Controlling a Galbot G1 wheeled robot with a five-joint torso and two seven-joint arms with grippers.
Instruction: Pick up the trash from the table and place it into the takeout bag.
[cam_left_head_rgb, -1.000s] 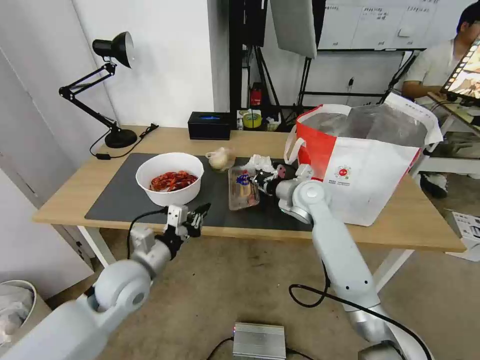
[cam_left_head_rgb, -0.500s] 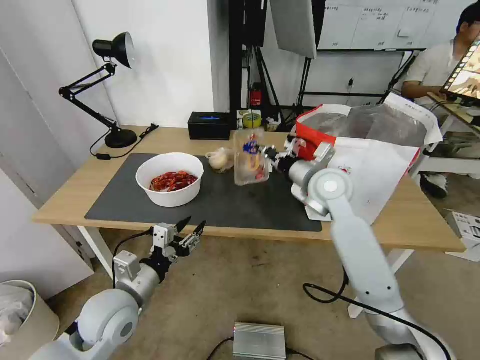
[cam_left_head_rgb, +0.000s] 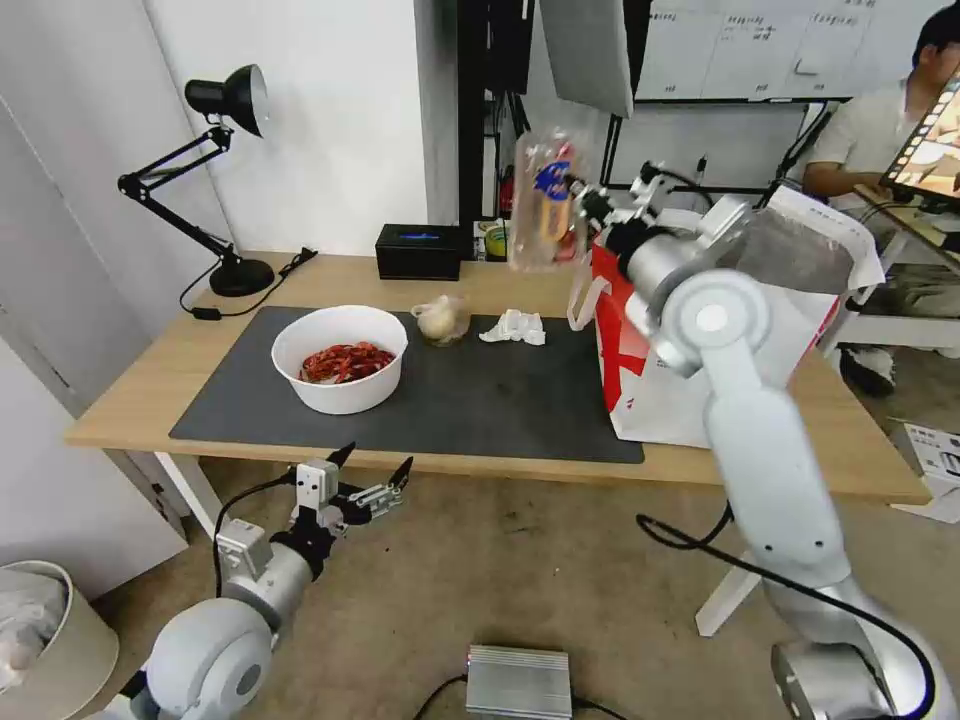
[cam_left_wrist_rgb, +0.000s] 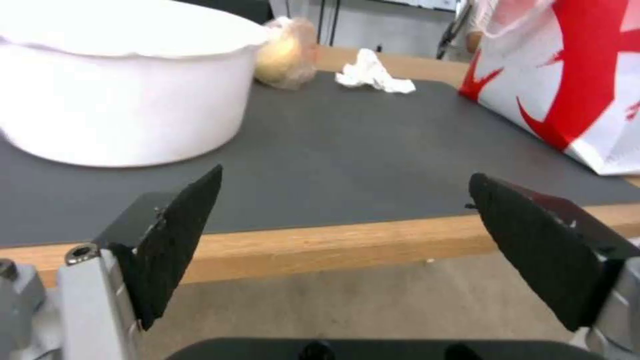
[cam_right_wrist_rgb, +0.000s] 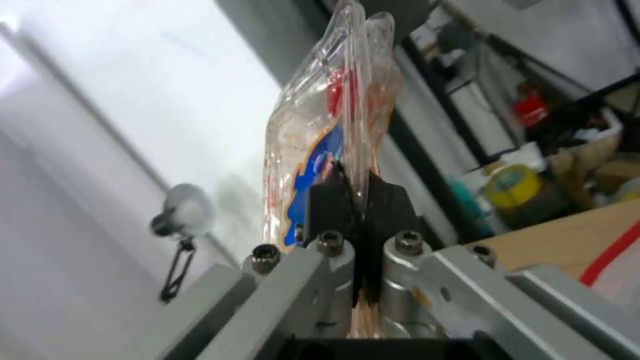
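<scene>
My right gripper (cam_left_head_rgb: 583, 197) is shut on the edge of the clear plastic hinged tray (cam_left_head_rgb: 545, 200), one piece of the trash. It holds the tray upright in the air beside the left rim of the takeout bag (cam_left_head_rgb: 730, 340). The right wrist view shows the tray (cam_right_wrist_rgb: 327, 115) pinched between the shut right gripper (cam_right_wrist_rgb: 359, 187). On the table's (cam_left_head_rgb: 150, 380) dark mat (cam_left_head_rgb: 480, 400) lie the white bowl of red shells (cam_left_head_rgb: 340, 358), a small clear bag with a beige lump (cam_left_head_rgb: 440, 318) and a crumpled tissue (cam_left_head_rgb: 513, 327). My left gripper (cam_left_head_rgb: 368, 478) hangs open in front of the table's front edge, facing the bowl (cam_left_wrist_rgb: 113, 95).
A black desk lamp (cam_left_head_rgb: 225, 180) stands at the table's far left corner. A black box (cam_left_head_rgb: 418, 250) sits along the back edge, and a tape roll (cam_left_head_rgb: 503, 240) is behind the table. On the floor are a grey box (cam_left_head_rgb: 518, 680) and a white bin (cam_left_head_rgb: 40, 630).
My right arm has lifted the clear tray off the mat, up and back toward the bag's left rim. My left gripper has sunk lower, away from the table edge.
</scene>
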